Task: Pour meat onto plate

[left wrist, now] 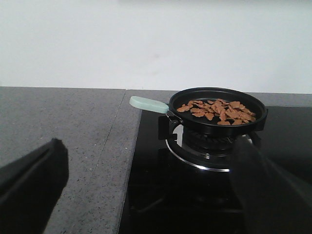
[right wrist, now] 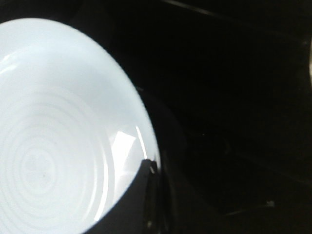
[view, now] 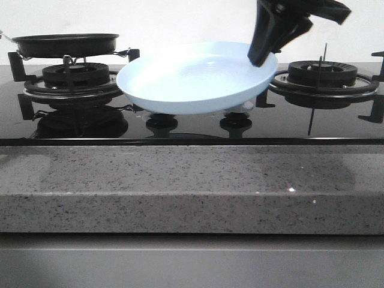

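Note:
The pale-blue plate (view: 192,78) hangs slightly tilted over the middle of the stove, between the two burners. My right gripper (view: 261,57) is shut on its right rim; in the right wrist view the plate (right wrist: 58,136) fills one side and a dark finger (right wrist: 141,200) lies against its rim. The meat (left wrist: 217,109) is a loose tan-brown pile in the black frying pan (left wrist: 217,122), which sits on the left burner and also shows in the front view (view: 66,43). My left gripper (left wrist: 151,161) is open and empty, short of the pan. It does not show in the front view.
The pan has a pale green handle (left wrist: 148,104) pointing toward the grey speckled counter (left wrist: 58,126). The right burner (view: 324,75) has a raised black grate. Two stove knobs (view: 161,122) sit under the plate. The granite front ledge (view: 180,186) runs across the foreground.

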`<state>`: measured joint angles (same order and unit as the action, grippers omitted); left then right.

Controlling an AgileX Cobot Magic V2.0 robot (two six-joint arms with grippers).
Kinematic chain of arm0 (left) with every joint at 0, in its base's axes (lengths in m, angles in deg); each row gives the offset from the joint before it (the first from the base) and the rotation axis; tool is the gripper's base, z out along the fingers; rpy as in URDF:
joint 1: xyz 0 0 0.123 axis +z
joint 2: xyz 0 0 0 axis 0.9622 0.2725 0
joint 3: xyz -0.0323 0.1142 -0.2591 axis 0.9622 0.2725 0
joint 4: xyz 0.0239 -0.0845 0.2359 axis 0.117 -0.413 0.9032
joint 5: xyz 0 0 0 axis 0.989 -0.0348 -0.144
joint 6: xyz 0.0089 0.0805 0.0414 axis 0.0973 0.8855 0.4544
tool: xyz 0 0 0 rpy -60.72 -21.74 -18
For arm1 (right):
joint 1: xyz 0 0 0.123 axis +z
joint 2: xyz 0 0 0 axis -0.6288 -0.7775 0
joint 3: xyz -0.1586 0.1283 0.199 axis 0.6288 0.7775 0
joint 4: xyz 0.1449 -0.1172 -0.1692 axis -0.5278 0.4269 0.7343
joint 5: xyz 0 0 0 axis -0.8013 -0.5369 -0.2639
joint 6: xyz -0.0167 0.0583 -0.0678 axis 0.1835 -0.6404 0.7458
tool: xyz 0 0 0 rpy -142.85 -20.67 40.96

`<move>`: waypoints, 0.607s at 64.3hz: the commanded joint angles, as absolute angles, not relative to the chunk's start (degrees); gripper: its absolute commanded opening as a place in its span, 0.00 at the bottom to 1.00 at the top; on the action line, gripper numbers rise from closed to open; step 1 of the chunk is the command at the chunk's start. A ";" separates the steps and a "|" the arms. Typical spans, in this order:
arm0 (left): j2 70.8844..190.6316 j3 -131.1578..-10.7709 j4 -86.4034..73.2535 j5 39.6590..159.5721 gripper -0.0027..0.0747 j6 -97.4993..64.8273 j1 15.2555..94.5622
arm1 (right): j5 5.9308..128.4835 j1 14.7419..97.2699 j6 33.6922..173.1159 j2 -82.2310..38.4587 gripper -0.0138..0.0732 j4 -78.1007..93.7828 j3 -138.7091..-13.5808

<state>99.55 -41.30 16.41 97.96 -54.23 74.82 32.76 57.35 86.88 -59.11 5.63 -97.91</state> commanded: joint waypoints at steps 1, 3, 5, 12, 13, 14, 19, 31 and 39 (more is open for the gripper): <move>100.32 -43.27 16.19 93.06 0.89 -54.20 74.85 | 39.95 57.23 87.45 -54.89 0.09 4.12 -97.16; 100.32 -43.27 16.19 93.06 0.89 -54.20 74.85 | 40.18 57.23 87.45 -54.83 0.09 4.12 -97.09; 100.32 -43.27 16.19 93.06 0.89 -54.20 74.85 | 40.19 57.23 87.45 -54.83 0.09 4.12 -97.24; 100.32 -43.27 16.19 93.06 0.89 -54.20 74.85 | 39.53 57.23 87.45 -54.89 0.09 4.12 -97.30; 100.32 -43.27 16.19 93.06 0.89 -54.20 74.85 | 39.41 57.23 87.45 -54.89 0.09 4.12 -97.30; 100.32 -43.27 16.19 93.06 0.89 -54.20 74.85 | 39.35 57.23 87.45 -54.94 0.09 4.12 -97.30; 100.32 -43.27 16.19 93.06 0.89 -54.20 74.85 | 39.35 57.23 87.45 -54.94 0.09 4.12 -97.30; 100.83 -43.73 8.62 94.09 0.89 -54.20 74.85 | 39.35 57.23 87.45 -54.94 0.09 4.12 -97.30; 104.11 -46.91 -6.29 98.62 0.89 -55.36 74.85 | 39.35 57.23 87.45 -54.94 0.09 4.12 -97.30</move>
